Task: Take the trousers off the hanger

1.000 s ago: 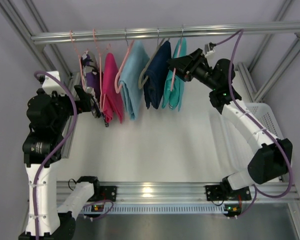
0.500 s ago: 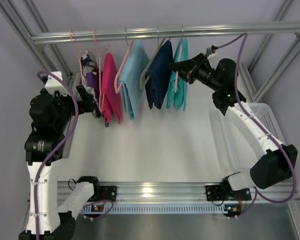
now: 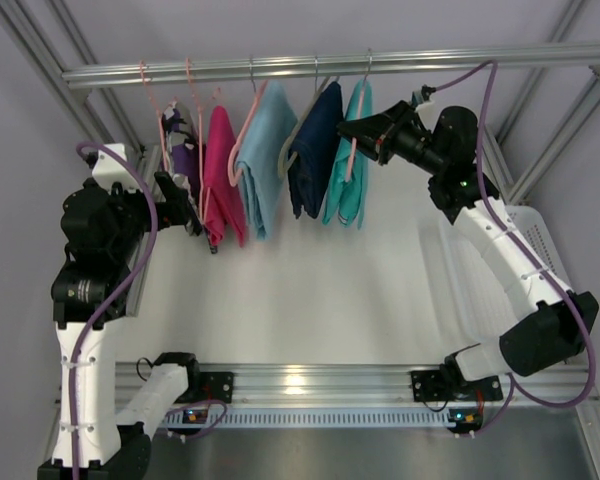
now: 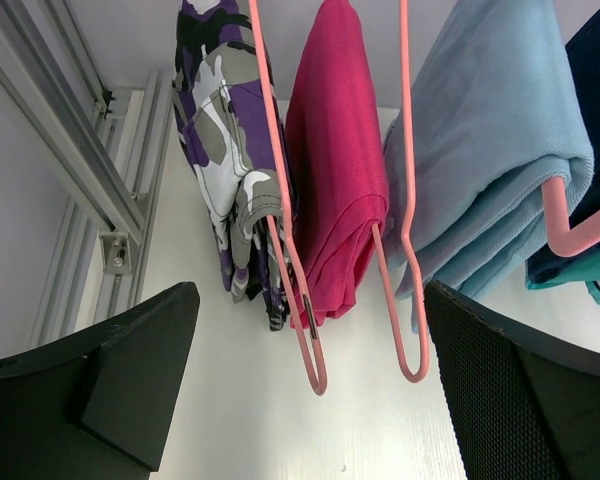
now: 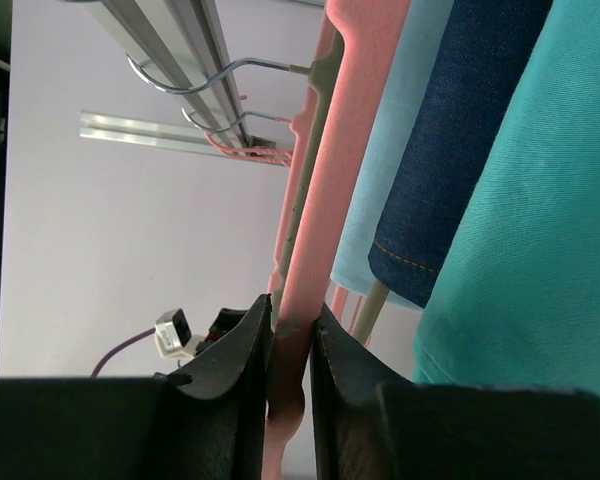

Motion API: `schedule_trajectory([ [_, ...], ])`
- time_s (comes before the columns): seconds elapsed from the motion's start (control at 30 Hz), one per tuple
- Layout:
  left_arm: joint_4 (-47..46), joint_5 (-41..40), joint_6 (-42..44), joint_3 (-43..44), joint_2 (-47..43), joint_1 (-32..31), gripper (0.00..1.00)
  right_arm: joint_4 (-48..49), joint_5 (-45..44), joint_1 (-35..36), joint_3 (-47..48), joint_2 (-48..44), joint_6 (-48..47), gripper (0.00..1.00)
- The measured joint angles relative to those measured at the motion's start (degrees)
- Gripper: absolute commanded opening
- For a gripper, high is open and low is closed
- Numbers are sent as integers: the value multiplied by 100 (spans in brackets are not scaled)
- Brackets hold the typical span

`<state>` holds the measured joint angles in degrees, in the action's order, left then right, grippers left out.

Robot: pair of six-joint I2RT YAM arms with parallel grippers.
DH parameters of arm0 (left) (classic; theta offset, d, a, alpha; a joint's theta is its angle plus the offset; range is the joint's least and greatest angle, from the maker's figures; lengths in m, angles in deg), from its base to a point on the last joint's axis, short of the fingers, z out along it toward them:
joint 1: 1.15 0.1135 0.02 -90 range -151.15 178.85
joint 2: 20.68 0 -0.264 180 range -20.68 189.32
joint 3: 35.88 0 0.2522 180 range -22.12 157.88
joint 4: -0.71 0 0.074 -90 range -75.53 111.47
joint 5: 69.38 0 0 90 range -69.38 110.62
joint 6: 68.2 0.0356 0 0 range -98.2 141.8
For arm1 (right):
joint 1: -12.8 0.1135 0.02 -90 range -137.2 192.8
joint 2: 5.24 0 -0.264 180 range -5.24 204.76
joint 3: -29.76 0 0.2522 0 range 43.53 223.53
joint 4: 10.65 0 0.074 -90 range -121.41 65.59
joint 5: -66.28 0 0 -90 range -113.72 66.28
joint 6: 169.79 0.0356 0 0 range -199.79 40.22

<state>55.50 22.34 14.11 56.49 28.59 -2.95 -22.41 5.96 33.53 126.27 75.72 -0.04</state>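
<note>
The teal trousers [image 3: 357,188] hang folded over a salmon-pink hanger [image 3: 351,160], the rightmost on the rail. My right gripper [image 3: 346,130] reaches in from the right and is shut on the hanger's pink arm. In the right wrist view the pink hanger [image 5: 325,190] is pinched between both black fingers [image 5: 235,345], the gripper [image 5: 292,322] tight on it, and the trousers [image 5: 525,260] fill the right side. My left gripper [image 3: 183,207] hovers open by the leftmost garments, far from the trousers. In the left wrist view the left gripper [image 4: 310,310] stands wide, with two pink hanger ends between its fingers, untouched.
The metal rail [image 3: 330,65] also carries a purple patterned garment [image 3: 183,160], a magenta one [image 3: 223,175], a sky-blue one [image 3: 270,150] and a navy one [image 3: 315,150] close beside the trousers. A white basket [image 3: 530,240] sits at the right edge.
My right gripper has closed on the pink hanger's arm and shifted slightly, and the trousers have swung a little with it. The left arm has barely moved.
</note>
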Motion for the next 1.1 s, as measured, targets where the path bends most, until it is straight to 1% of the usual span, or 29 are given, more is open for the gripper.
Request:
schedule_trajectory([
  [0.33, -116, 90, -57, -114, 0, 0, 99, 11, 142, -87, 17, 11, -63, 0],
  [0.67, -214, 195, -140, -186, 37, 0, 99, 164, 614, -319, 24, 85, -192, 0],
  [1.1, -284, 256, -142, -343, 37, 0, 99, 87, 874, -428, 170, 116, -334, 0],
])
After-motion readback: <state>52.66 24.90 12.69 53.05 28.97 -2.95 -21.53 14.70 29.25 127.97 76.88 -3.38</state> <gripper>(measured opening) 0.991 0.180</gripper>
